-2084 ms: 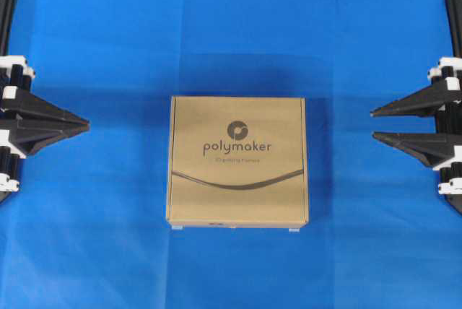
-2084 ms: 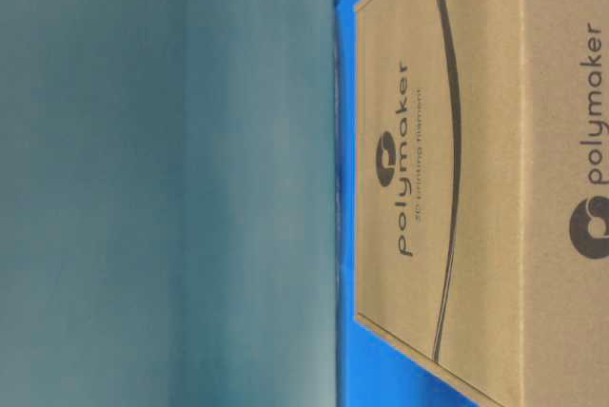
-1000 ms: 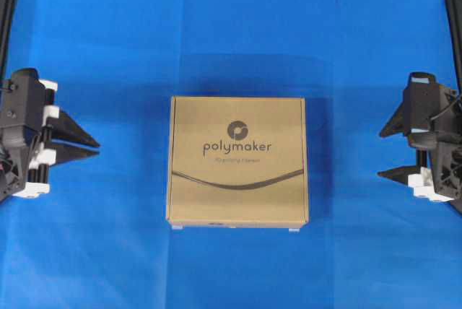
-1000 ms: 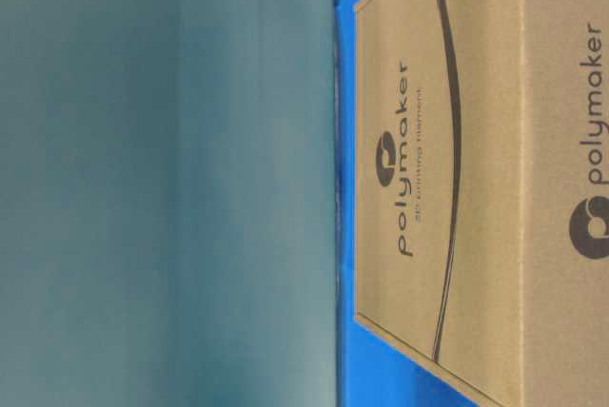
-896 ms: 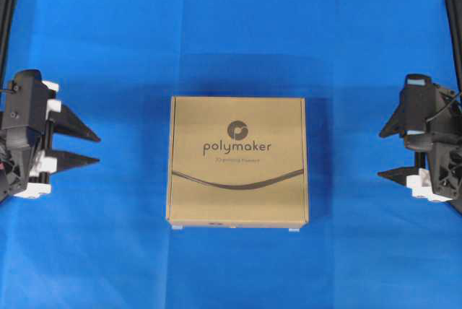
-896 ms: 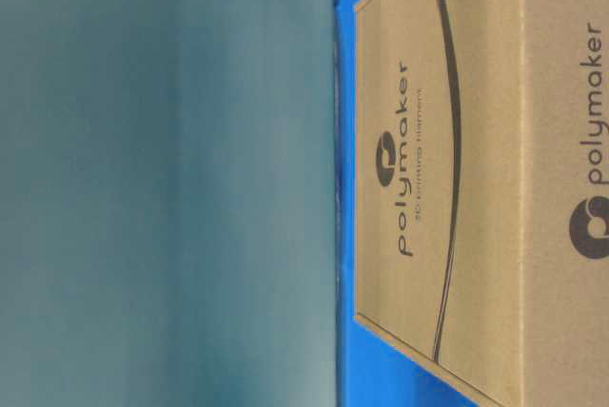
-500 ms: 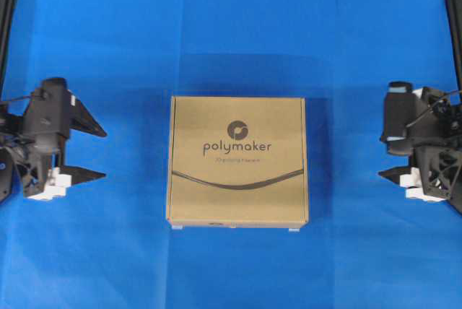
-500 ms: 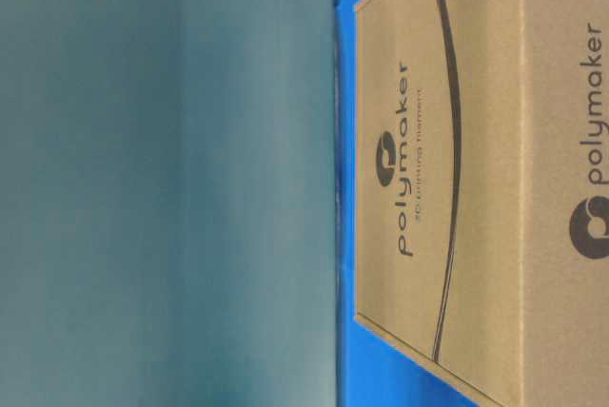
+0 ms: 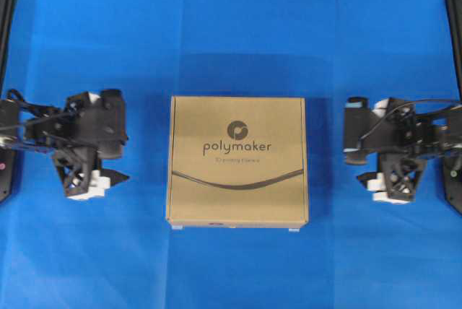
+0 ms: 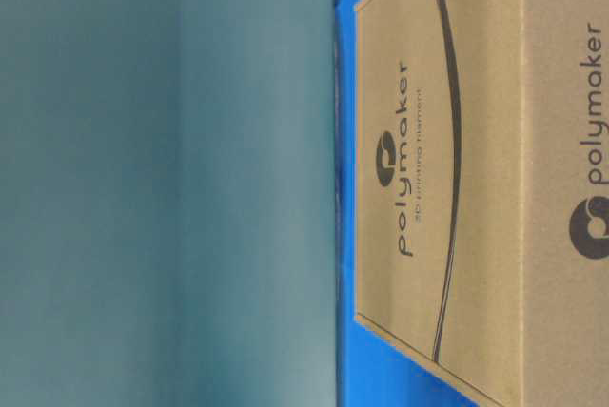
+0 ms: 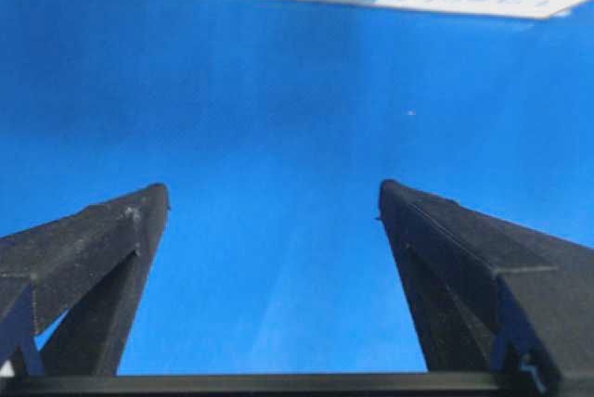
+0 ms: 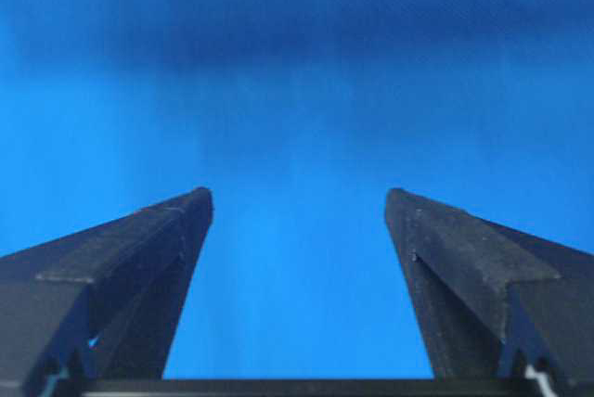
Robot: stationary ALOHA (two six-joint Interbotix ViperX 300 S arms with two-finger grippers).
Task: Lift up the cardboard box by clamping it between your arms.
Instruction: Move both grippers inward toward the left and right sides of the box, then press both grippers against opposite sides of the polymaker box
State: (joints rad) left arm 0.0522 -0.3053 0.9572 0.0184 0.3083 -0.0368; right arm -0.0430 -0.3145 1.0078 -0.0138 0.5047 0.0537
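Surface: a tabletop [image 9: 238, 42] covered in bright blue cloth, with a grey-teal wall behind it.
Cardboard box: the cardboard box [image 9: 237, 161] lies flat in the middle of the blue cloth, its printed "polymaker" face up and its edges square to the overhead view. All of its underside appears to rest on the cloth; nothing touches it.
Box side: a white and teal printed label shows on the side wall facing the left wrist camera, at the top of that view.
Left hand: the left hand [image 9: 108, 157] stands near the box's left edge but apart from it, a strip of blue showing between. Its 2 fingers [image 11: 93, 267] are spread wide with only cloth between them, grasping nothing.
Right hand: the right hand [image 9: 361, 156] is near the right edge, also clear of the box. It too is spread wide and empty.
Arms: both arms reach in from the tabletop's 2 sides, roughly level with the box's middle.
Progress: early, by my reading. The 2 hands flank the box, but no contact is made.
Left to do: close the gaps, press in from both sides, then lift.
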